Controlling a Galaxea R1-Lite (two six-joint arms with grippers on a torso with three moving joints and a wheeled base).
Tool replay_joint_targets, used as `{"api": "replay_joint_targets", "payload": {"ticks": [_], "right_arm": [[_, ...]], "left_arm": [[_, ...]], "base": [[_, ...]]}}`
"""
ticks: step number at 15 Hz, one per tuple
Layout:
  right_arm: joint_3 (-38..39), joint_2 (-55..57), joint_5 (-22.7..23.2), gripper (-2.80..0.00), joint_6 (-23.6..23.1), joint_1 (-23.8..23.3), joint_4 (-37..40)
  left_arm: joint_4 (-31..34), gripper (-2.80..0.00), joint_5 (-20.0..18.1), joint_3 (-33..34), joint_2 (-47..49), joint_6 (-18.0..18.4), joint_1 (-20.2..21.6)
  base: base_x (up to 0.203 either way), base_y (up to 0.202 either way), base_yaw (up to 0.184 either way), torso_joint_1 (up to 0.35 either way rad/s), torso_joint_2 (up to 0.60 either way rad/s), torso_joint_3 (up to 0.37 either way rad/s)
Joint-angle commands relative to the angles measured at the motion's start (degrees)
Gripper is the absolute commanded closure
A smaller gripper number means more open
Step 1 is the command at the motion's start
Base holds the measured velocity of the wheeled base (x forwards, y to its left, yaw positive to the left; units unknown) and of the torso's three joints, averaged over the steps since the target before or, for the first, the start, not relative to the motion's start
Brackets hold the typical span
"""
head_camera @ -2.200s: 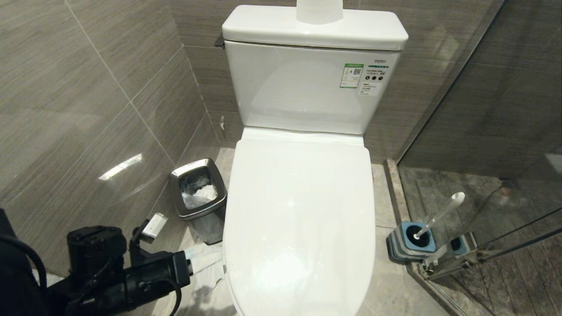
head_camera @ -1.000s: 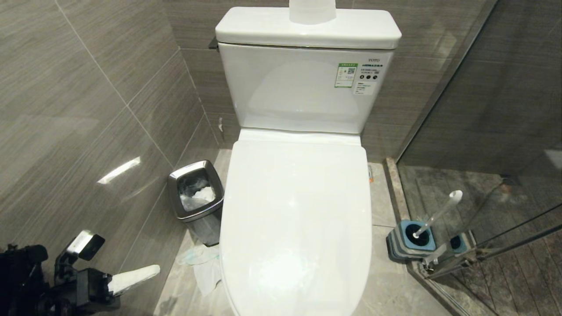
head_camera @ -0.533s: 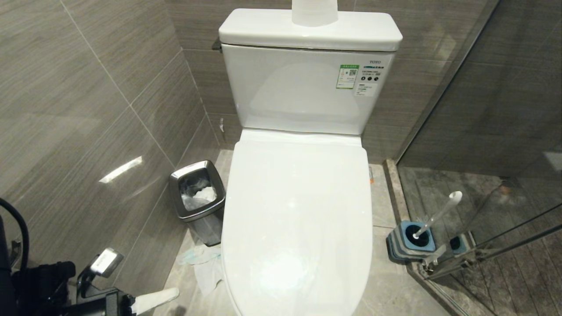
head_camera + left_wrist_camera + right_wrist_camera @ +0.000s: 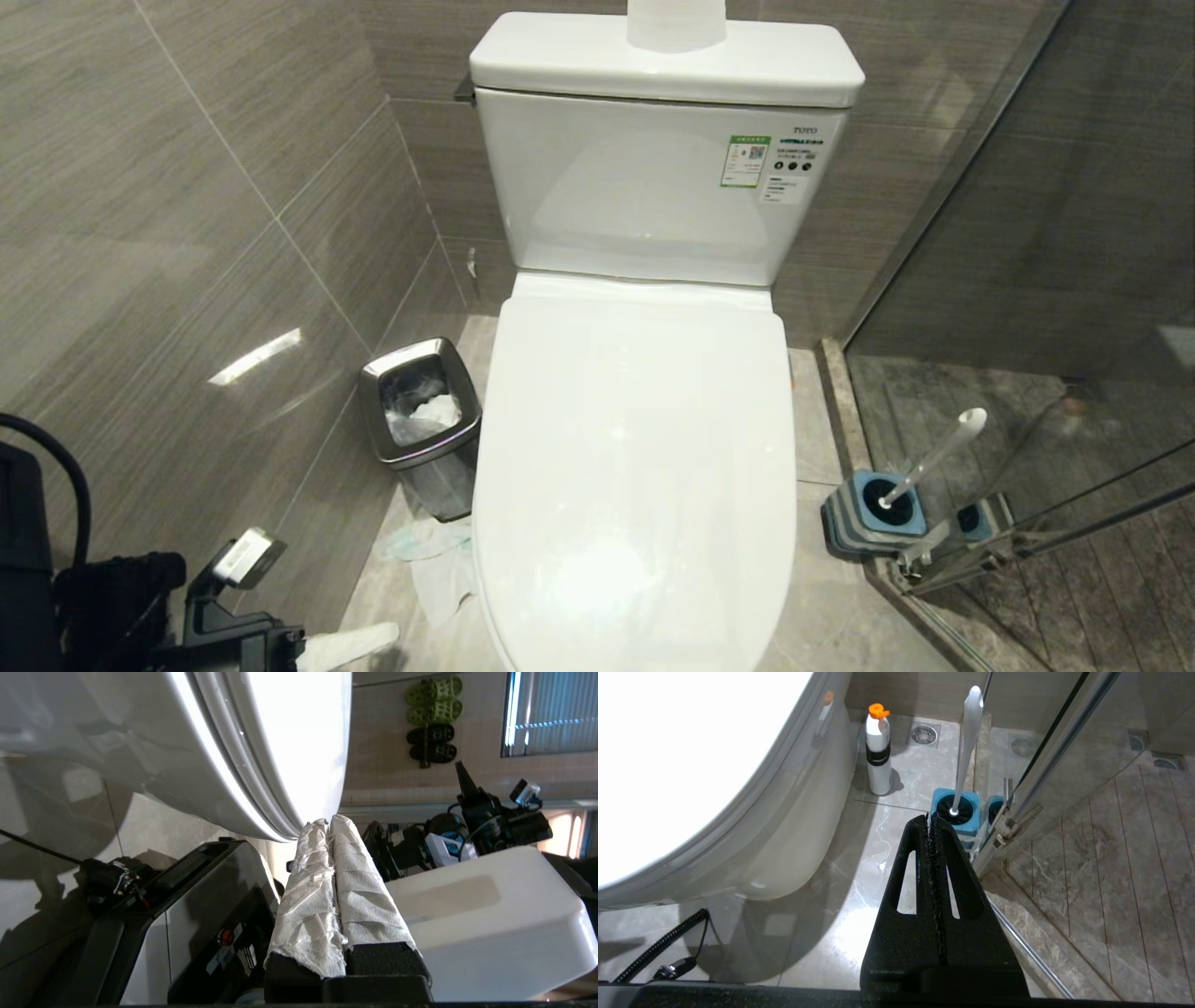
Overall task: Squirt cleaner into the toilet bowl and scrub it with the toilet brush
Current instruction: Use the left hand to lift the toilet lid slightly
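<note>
Low beside the lid-down glossy white ceramic toilet bowl [image 4: 635, 467], the paper-wrapped left pincer [image 4: 359, 642] is pressed together, empty. Right pincer [image 4: 931, 823], likewise pressed together, hangs near the slim white toilet brush [image 4: 966, 742].

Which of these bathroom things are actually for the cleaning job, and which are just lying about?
For the job:
- toilet bowl, lid down
- toilet brush in its blue holder
- orange-capped white bottle, probably the cleaner

Just about:
- steel waste bin
- crumpled paper on the floor
- white roll on the tank
</note>
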Motion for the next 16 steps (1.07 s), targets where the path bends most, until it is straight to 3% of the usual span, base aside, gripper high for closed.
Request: {"api": "replay_joint_targets", "payload": {"ticks": [1, 7, 16], "right_arm": [[0.09, 0.02, -0.02, 0.00, 0.01, 0.02, 0.05], [0.09, 0.02, -0.02, 0.00, 0.01, 0.02, 0.05], [0.09, 0.02, -0.02, 0.00, 0.01, 0.02, 0.05]], "left_arm": [[-0.62, 0.00, -0.50, 0.09, -3.25, -0.12, -1.01], [1.70, 0.00, -0.56, 0.10, -10.97, -0.88, -2.80], [3.45, 0.00, -0.56, 0.10, -12.09, -1.15, -8.05]], "base": [[0.000, 0.000, 0.000, 0.000, 0.00, 0.000], [0.000, 0.000, 0.000, 0.000, 0.00, 0.000], [0.000, 0.000, 0.000, 0.000, 0.00, 0.000]]}}
